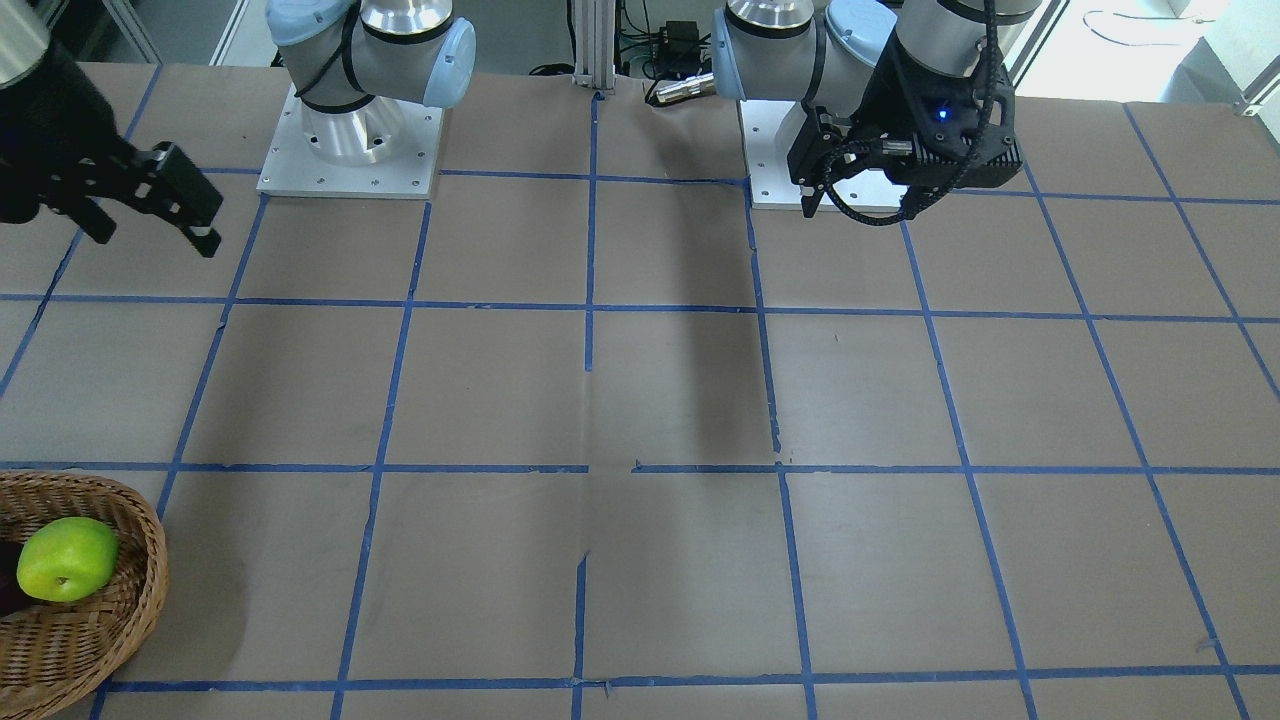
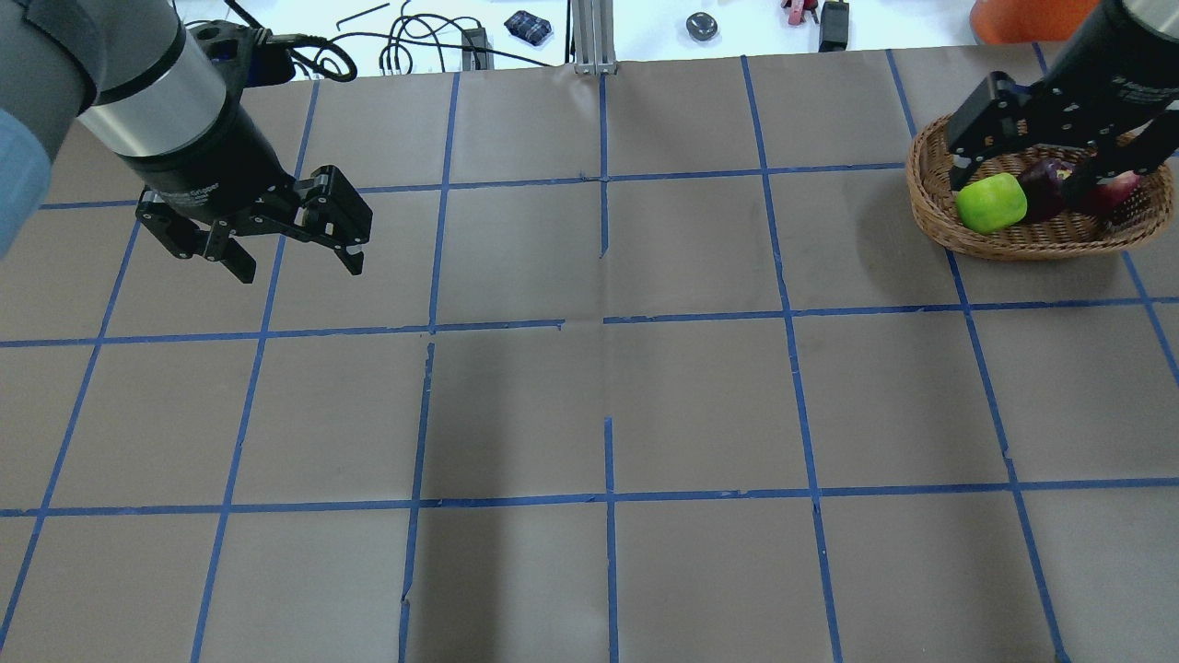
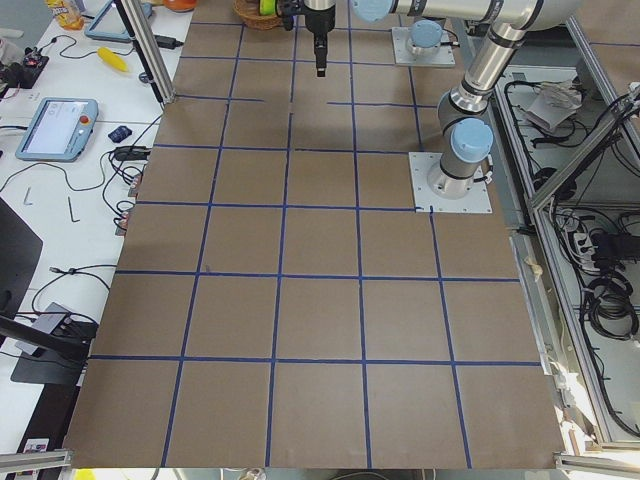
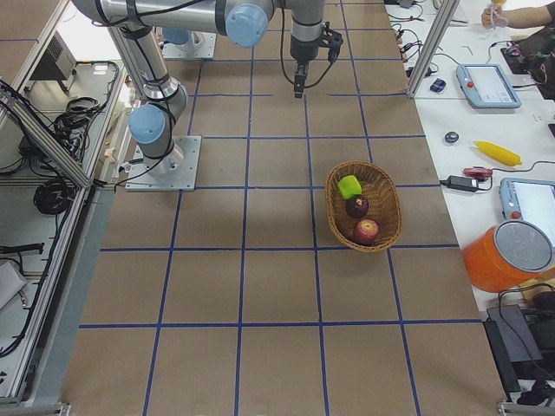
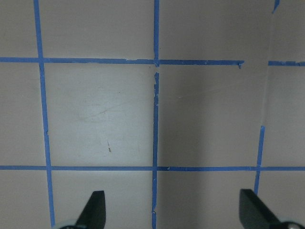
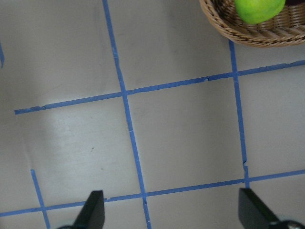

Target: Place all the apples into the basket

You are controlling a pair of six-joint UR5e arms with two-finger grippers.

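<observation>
The wicker basket [image 4: 382, 241] holds all three apples: the green apple [image 4: 349, 186], the maroon apple [image 4: 356, 206] and the red apple [image 4: 366, 230]. In the overhead view the basket [image 2: 1013, 244] is at the far right, with the green apple [image 2: 991, 203] and the maroon apple [image 2: 1045, 189] showing. The red apple [image 2: 1119, 189] is partly behind a finger. My right gripper [image 2: 1041, 180] hangs open and empty, high up by the basket. Its wrist view shows the basket rim [image 6: 248, 36] and the green apple [image 6: 257, 9] at the top edge. My left gripper [image 2: 302, 269] is open and empty above the table's left side.
Brown paper with a blue tape grid covers the table [image 2: 608, 396]. Both arm bases [image 1: 350, 140] stand at the robot's edge. Cables and small tools lie on the white bench beyond the far edge [image 2: 525, 26]. An orange container [image 4: 512, 256] stands beside the table.
</observation>
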